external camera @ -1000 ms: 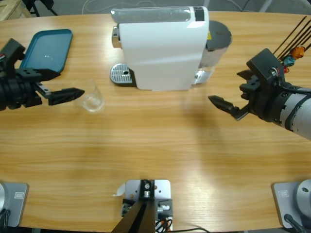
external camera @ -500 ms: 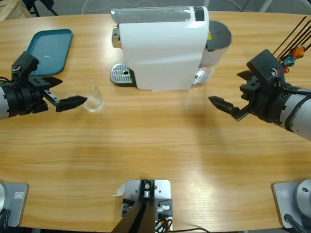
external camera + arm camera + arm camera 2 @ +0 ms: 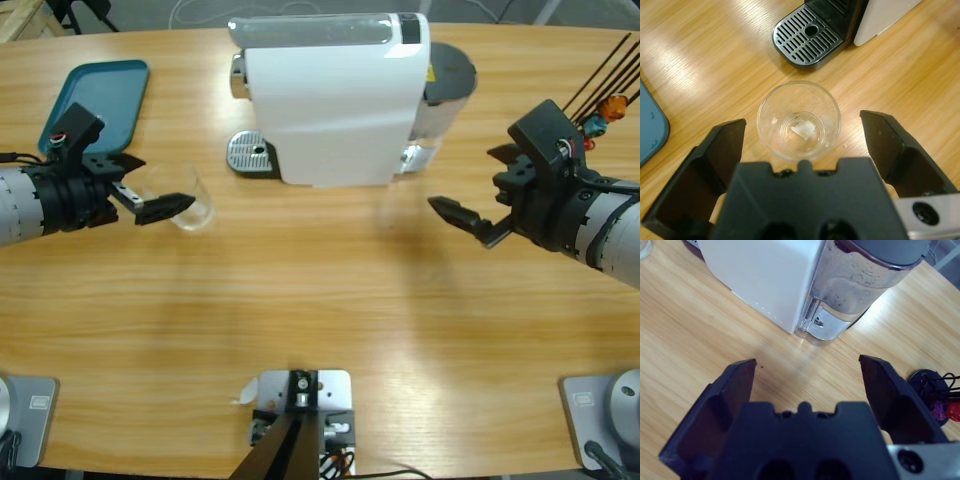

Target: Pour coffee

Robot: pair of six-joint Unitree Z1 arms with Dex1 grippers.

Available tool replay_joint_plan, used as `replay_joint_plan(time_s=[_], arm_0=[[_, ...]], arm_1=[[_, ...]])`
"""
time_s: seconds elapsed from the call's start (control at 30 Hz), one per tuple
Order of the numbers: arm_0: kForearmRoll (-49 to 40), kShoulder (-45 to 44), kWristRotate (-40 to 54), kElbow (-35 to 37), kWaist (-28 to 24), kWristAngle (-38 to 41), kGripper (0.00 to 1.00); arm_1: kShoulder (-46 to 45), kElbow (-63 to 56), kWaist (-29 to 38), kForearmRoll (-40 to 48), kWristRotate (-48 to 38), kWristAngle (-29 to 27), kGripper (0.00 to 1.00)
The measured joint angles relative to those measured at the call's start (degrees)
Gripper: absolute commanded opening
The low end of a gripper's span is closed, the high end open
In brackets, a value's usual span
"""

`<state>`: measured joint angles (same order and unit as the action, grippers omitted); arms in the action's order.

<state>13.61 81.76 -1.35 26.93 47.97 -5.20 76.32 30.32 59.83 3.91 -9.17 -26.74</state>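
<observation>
Left gripper (image 3: 170, 205) spread wide, just beside clear glass (image 3: 799, 120) near drip tray (image 3: 810, 36); no coffee visible in the glass. Right gripper (image 3: 462, 219) wide too, holding nothing, over bare table (image 3: 320, 310) by white machine (image 3: 335, 95).

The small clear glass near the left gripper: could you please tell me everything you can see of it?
The glass is small, round, clear and looks like thin glass. It stands upright on the wooden table, just short of the coffee machine's drip grate and apart from it. It looks nearly empty; only a pale glint shows at its bottom. The left gripper is open, one jaw on either side, neither touching it.
</observation>
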Motion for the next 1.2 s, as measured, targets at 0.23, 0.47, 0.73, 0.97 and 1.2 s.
replay_joint_plan(time_s=[0.23, 0.47, 0.73, 0.97, 1.2], arm_0=[[1.34, 1.60, 0.00, -0.06, 0.00, -0.92, 1.000], [1.92, 3.81, -0.15, -0.24, 0.00, -2.04, 1.000], [5.19, 8.10, -0.38, -0.28, 0.00, -2.36, 0.821], [9.71, 11.08, -0.61, -0.32, 0.01, -2.36, 0.637], [11.08, 11.55, -0.64, -0.51, 0.06, -2.36, 0.637]], arm_1=[[0.01, 0.00, 0.00, 0.02, 0.00, 0.00, 0.895], [0.09, 0.00, 0.00, 0.26, 0.00, 0.00, 0.895], [0.27, 0.00, -0.04, 0.43, -0.01, 0.00, 0.895], [0.32, 0.00, -0.38, 0.50, -0.05, 0.00, 0.895], [0.37, 0.00, -1.48, 0.51, -0.05, 0.00, 0.896]])
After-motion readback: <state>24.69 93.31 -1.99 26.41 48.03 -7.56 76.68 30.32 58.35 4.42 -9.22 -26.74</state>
